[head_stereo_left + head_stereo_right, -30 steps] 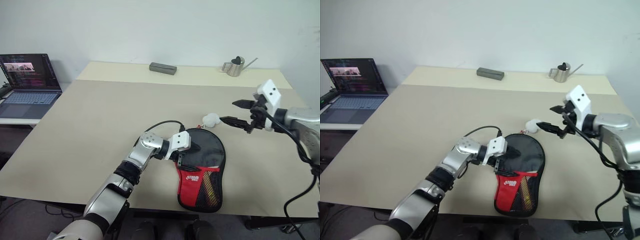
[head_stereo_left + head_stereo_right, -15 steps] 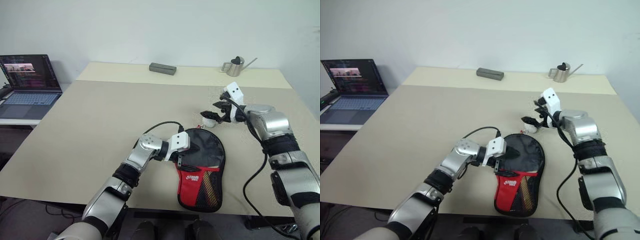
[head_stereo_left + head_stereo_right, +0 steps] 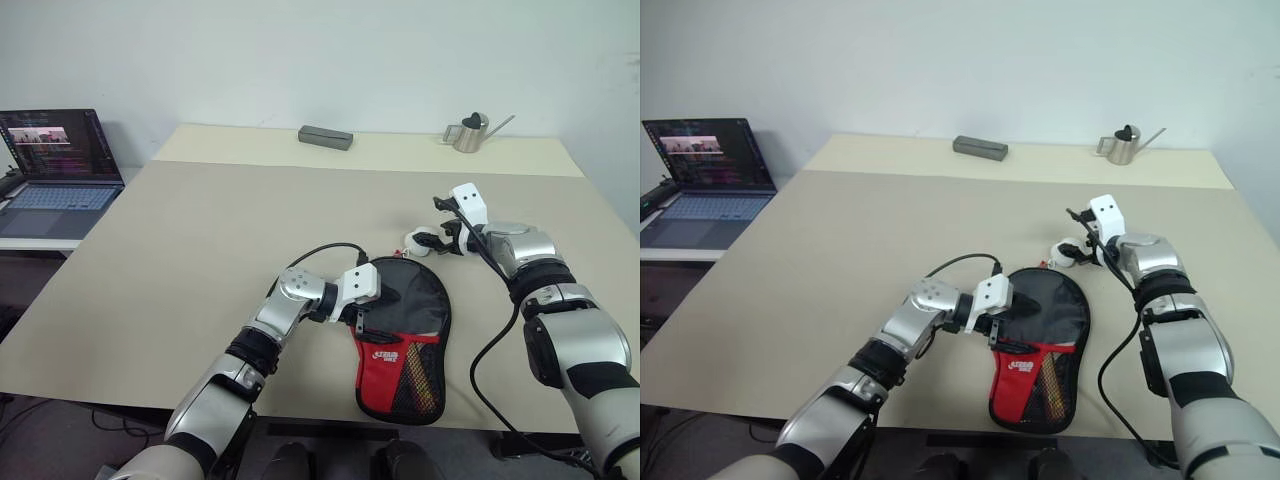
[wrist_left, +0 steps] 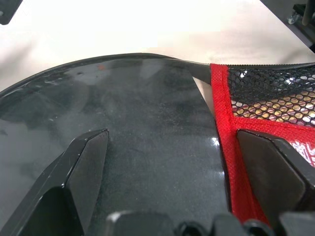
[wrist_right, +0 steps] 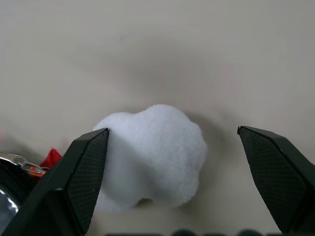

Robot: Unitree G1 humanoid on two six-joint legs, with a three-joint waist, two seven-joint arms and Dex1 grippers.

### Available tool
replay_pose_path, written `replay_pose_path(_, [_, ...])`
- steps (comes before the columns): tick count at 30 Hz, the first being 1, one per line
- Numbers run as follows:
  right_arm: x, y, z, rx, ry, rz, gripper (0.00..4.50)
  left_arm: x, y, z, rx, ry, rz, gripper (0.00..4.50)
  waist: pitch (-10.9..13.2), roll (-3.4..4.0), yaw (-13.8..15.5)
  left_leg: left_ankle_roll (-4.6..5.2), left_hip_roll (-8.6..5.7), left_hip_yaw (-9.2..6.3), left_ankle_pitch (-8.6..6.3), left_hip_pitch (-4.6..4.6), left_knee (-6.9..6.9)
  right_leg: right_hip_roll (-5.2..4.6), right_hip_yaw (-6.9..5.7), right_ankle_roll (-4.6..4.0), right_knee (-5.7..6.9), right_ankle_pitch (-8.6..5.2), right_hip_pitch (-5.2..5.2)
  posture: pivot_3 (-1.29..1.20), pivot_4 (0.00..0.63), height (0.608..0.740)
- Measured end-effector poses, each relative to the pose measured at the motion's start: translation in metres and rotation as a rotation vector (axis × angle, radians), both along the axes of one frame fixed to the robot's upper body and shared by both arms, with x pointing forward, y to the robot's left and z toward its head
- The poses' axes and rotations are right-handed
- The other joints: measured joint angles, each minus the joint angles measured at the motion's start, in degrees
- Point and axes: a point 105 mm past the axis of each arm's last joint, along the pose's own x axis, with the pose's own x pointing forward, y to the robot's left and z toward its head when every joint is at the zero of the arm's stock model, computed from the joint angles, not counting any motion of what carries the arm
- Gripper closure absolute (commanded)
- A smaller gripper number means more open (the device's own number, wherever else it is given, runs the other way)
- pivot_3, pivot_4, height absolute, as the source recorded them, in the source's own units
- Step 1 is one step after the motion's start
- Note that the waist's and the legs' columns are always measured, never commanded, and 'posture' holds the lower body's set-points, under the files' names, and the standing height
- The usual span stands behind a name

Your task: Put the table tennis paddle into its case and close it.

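1. We saw the case [image 3: 405, 335] lying flat on the table [image 3: 200, 240], near its front edge, its black rounded part toward the back and its red mesh pocket toward us. Tan wood showing through the mesh suggested the paddle [image 3: 428, 372] was already inside.
2. The white pom-pom [image 3: 421, 240] sat on the table just beyond the top edge of the case, attached there.
3. Over the last second our right tool [image 3: 443, 243] had swung in from the right and come down to the pom-pom; in the right wrist view the fluff lay between its wide-spread fingers [image 5: 83, 172], one touching it, not yet gripped.
4. We judged this the start of closing the case, with the pom-pom as the zip pull.
5. Our left tool [image 3: 372, 312] had kept still, spread wide and pressed onto the left side of the case where black meets red.
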Motion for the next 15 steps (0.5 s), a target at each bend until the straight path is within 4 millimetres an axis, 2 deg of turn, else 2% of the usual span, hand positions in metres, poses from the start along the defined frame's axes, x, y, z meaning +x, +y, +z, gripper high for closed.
replay_pose_path(3, [-0.002, 0.012, -0.005, 0.025, 0.029, 0.030, 0.00, 0.000, 0.000, 0.000, -0.001, 0.000, 0.000, 0.02, -0.1, 0.09, 0.0, 0.00, -0.01, 0.00, 0.00, 0.00, 0.00, 0.00, 0.00, 0.00, 0.00, 0.00, 0.00, 0.00, 0.150, 0.740])
replay_pose_path(7, [-0.004, 0.019, -0.009, 0.057, 0.065, 0.044, 0.00, -0.001, 0.000, 0.000, -0.003, -0.003, -0.001, 0.02, -0.1, 0.10, 0.1, 0.00, -0.01, 0.00, 0.00, -0.01, 0.00, -0.01, 0.00, 0.00, 0.00, 0.00, 0.00, 0.00, 0.150, 0.740])
replay_pose_path(10, [-0.005, 0.020, -0.011, 0.066, 0.075, 0.043, 0.56, -0.001, 0.000, 0.000, -0.004, -0.005, -0.001, 0.00, -0.1, 0.12, 0.0, 0.00, 0.00, -0.01, 0.00, 0.00, 0.00, 0.00, -0.01, 0.00, 0.01, 0.00, 0.00, 0.00, 0.150, 0.740])
replay_pose_path(15, [-0.004, 0.020, -0.011, 0.064, 0.071, 0.028, 2.18, -0.001, 0.000, 0.000, -0.004, -0.007, 0.000, 0.00, -0.1, 0.12, 0.0, 0.00, -0.01, -0.01, 0.00, 0.00, 0.00, 0.00, -0.01, 0.00, 0.00, 0.00, 0.00, 0.00, 0.150, 0.740])
